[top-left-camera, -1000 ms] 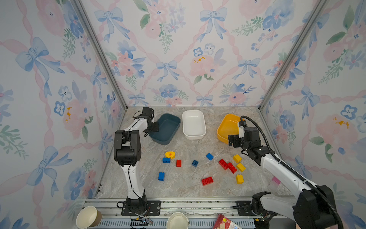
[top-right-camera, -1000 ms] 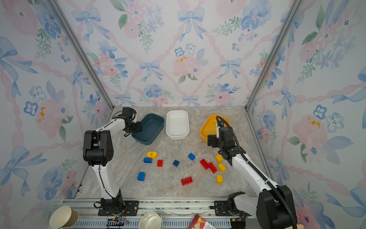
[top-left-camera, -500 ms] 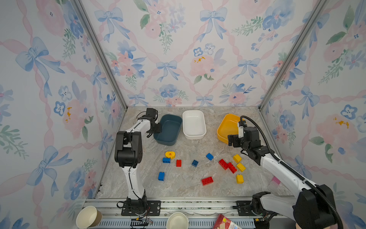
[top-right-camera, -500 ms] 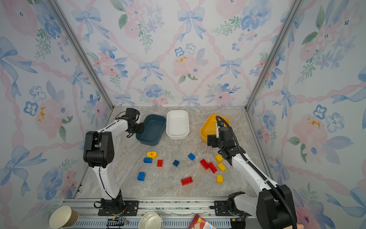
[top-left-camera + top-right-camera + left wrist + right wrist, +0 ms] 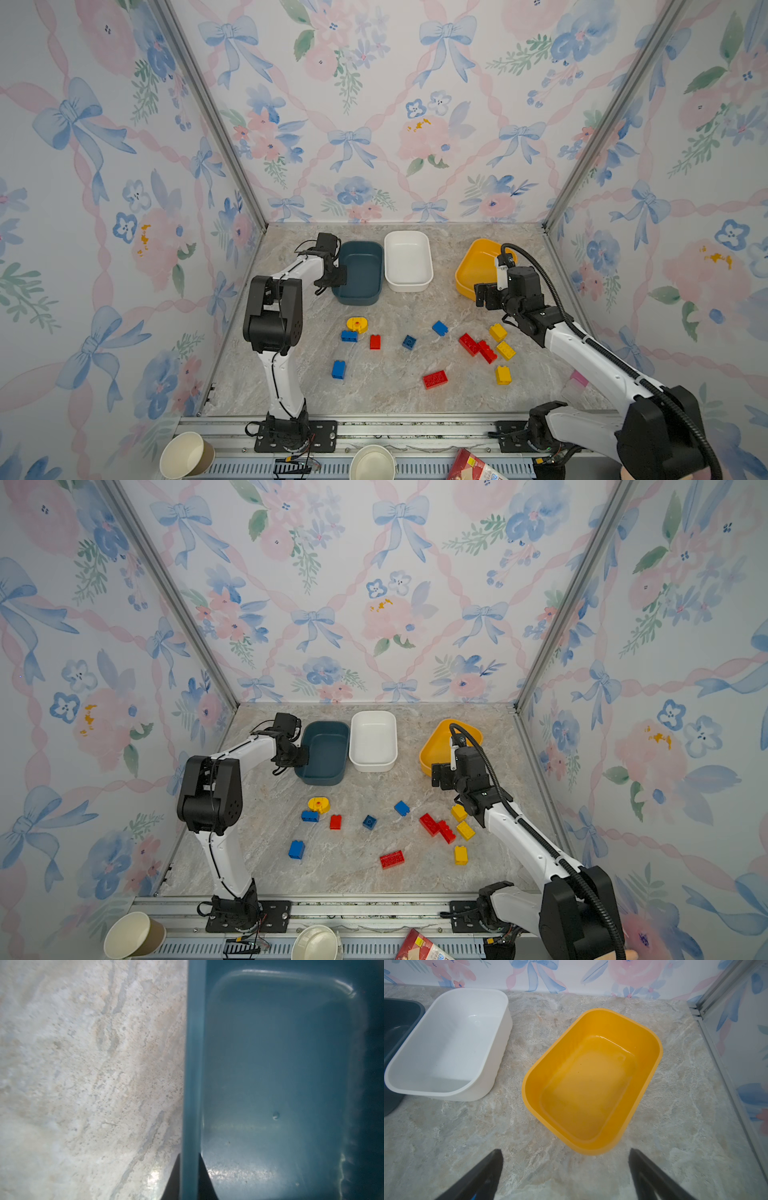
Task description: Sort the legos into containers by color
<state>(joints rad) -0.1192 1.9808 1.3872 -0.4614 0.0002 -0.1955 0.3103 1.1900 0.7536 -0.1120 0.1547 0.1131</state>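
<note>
I am stretching my left arm far back over the marble table (image 5: 374,399), elbow raised and wrist bent down. That is putting my left gripper (image 5: 337,277) at the left long wall of the dark blue tub (image 5: 360,293). In the left wrist view its jaws are clamping together on that tub's rim, one finger outside the wall and one inside.

I am holding my right arm out on a slant from its base at the front right. My right gripper (image 5: 484,293) is hovering just in front of the yellow tub (image 5: 471,270), jaws spread wide and gripping nothing.

The legos (image 5: 434,379) are lying loose on the table in front of the tubs, with the rounded yellow piece (image 5: 356,323) nearest the dark blue tub.

Compared with a second ago, the dark blue tub has swung from a slant to nearly square with the white tub (image 5: 409,286) and is now sitting just beside it. My left gripper has moved a little to the right and toward the front, along with the tub. My right arm is staying where it was.
</note>
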